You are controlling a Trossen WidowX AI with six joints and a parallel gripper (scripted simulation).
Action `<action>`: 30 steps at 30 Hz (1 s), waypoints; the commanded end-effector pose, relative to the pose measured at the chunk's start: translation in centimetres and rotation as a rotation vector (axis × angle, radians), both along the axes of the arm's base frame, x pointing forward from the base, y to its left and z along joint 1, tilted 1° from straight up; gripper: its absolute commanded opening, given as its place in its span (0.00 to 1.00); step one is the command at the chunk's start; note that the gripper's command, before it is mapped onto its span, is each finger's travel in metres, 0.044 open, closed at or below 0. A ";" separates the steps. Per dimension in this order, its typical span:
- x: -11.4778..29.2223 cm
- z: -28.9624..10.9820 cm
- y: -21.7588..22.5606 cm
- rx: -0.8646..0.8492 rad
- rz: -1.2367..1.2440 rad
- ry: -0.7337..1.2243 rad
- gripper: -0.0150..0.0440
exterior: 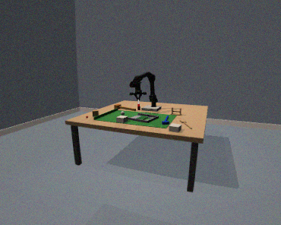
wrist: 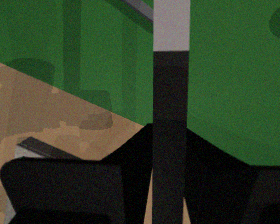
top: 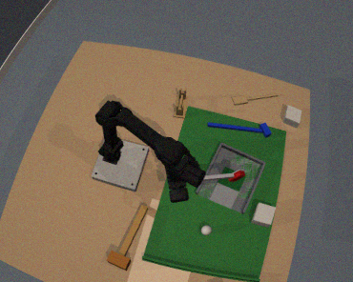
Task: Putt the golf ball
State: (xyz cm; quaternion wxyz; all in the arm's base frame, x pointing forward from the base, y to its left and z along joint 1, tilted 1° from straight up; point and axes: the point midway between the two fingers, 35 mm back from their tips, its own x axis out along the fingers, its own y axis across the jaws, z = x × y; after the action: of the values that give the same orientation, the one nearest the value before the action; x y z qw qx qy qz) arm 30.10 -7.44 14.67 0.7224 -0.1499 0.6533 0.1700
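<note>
My gripper [top: 202, 177] [exterior: 137, 98] is shut on the red putter [top: 227, 175] [wrist: 171, 75], gripping its black handle. The grey shaft points away from the fingers and the red head [top: 237, 175] [exterior: 138, 107] hangs in the air over the grey-framed ramp and raised green [top: 232, 178] [exterior: 143, 117]. The white golf ball [top: 206, 230] [exterior: 122, 112] rests on the green mat [top: 179, 238] [exterior: 108, 115] [wrist: 231, 100], in front of the ramp's low end and apart from the putter. In the wrist view the handle, the shaft and the mat show.
A blue putter [top: 241, 128] [exterior: 165, 121] lies at the far end of the mat. Two white blocks [top: 263, 213] [top: 292, 115] stand at the mat's right side. A wooden mallet [top: 127, 240], a small wooden stand [top: 179, 104] and a tan stick [top: 253, 98] lie on the table [top: 60, 210].
</note>
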 end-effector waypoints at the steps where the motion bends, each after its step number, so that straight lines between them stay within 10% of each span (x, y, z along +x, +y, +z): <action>1: -0.3 0.3 -2.3 -0.009 -0.096 0.003 0.25; 30: -6.3 0.4 -13.6 -0.043 -0.622 0.072 0.25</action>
State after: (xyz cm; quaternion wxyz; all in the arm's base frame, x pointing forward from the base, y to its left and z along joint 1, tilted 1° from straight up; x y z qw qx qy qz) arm 23.72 -20.87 15.45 0.7117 0.0461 0.6981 -0.0638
